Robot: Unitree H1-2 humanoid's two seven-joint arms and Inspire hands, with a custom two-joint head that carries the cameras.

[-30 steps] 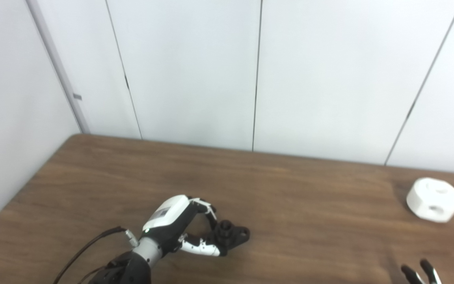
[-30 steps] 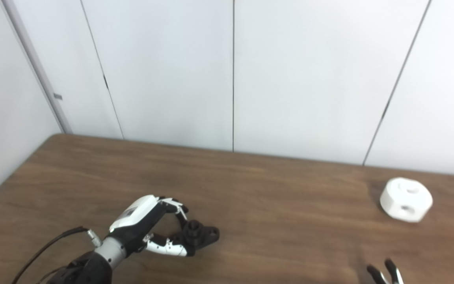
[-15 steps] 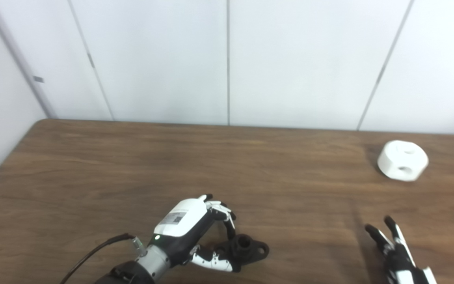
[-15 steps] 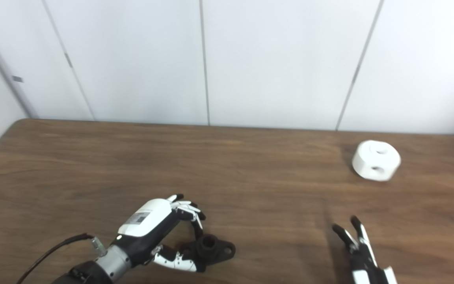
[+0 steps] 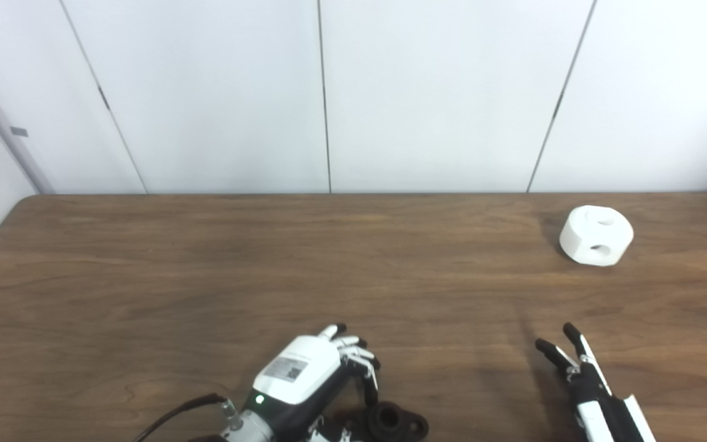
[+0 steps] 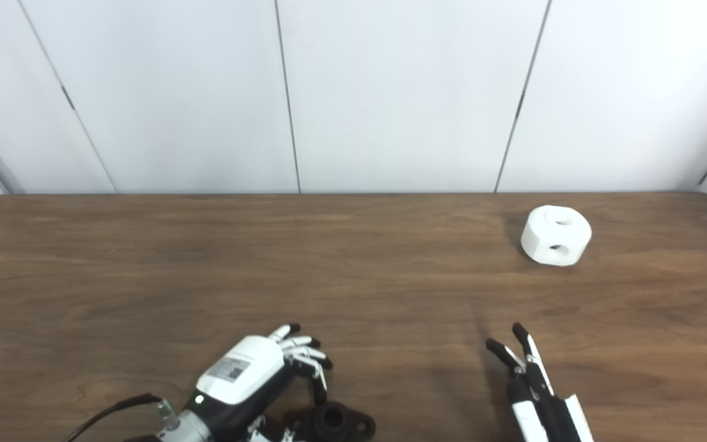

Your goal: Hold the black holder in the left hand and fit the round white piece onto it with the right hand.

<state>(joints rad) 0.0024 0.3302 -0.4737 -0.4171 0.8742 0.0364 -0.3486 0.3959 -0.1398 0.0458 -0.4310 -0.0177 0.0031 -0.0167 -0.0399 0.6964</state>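
The black holder (image 5: pixel 390 422) lies on the brown table (image 5: pixel 206 276) at the bottom edge, a short collar with flat lugs. My left hand (image 5: pixel 304 380) is beside it, with forefinger (image 5: pixel 367 369) and thumb closed on its collar. The round white piece (image 5: pixel 596 236), with a hole on top and one in its side, sits on the table at the far right, near the back edge. My right hand (image 5: pixel 587 380) is open and empty at the bottom right, fingers stretched forward, well short of the white piece.
White wall panels stand right behind the table's back edge. The table's rounded left corner (image 5: pixel 28 199) and right corner (image 6: pixel 706 196) show. A cable (image 5: pixel 175 414) runs from my left wrist.
The camera has swung right and tilted down, so the whole picture has shifted. My left hand and the black holder have moved nearer to me and to the right, closer to my right hand.
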